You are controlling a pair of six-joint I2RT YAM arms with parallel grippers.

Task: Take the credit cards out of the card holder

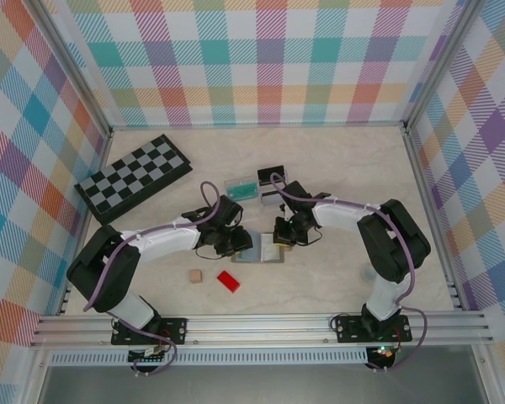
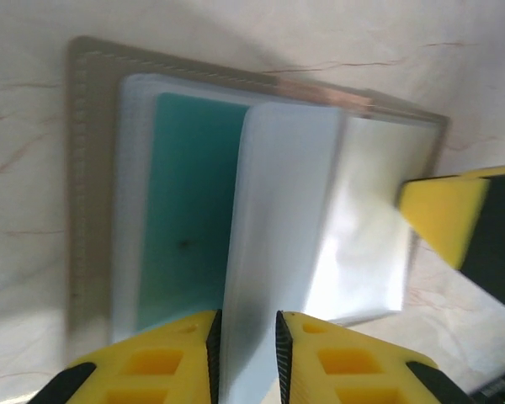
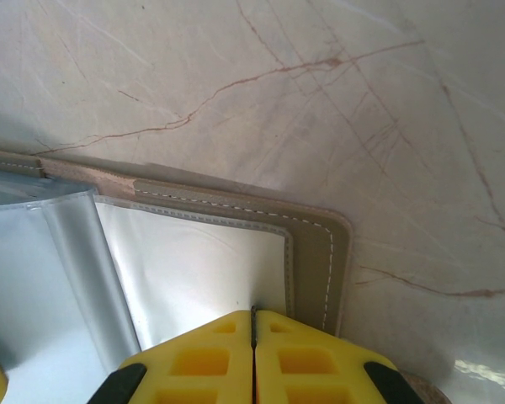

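The grey card holder (image 1: 263,252) lies open on the table between both arms. In the left wrist view its fabric border (image 2: 88,168) frames clear sleeves, and a teal card (image 2: 189,210) sits in the left sleeve. My left gripper (image 2: 246,324) is part open around a pale clear sleeve page (image 2: 278,227) that stands up between its fingers. My right gripper (image 3: 253,313) is shut with pads touching, its tips resting on the holder's right panel (image 3: 202,269) near the stitched corner (image 3: 316,244). One of its yellow fingers (image 2: 444,215) shows in the left wrist view.
A clear-teal rectangle (image 1: 242,187) and a black one (image 1: 272,175) lie behind the holder. A red block (image 1: 228,280) and a small tan block (image 1: 195,275) sit near the front. The chessboard (image 1: 135,177) lies at the back left.
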